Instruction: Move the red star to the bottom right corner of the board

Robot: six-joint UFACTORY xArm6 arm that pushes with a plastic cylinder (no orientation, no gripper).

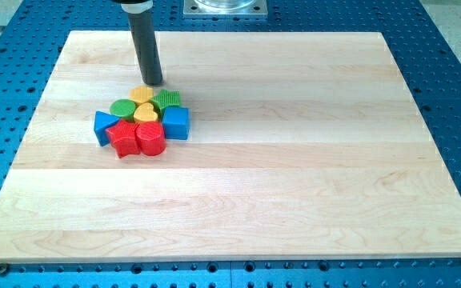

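Observation:
The red star [123, 138] lies at the lower left of a tight cluster of blocks in the left half of the wooden board [294, 176]. A red cylinder-like block [151, 138] touches it on its right. A blue triangle [102, 126] sits at its left, a blue cube [176, 122] at the cluster's right. A green round block [122, 109], a green star-like block [167, 99], a yellow block [142, 94] and a yellow heart [146, 112] fill the cluster's top. My tip [154, 82] stands just above the cluster, close to the yellow block and the green star-like block.
The board lies on a blue perforated table [454, 96]. A metal mount [225, 7] shows at the view's top edge.

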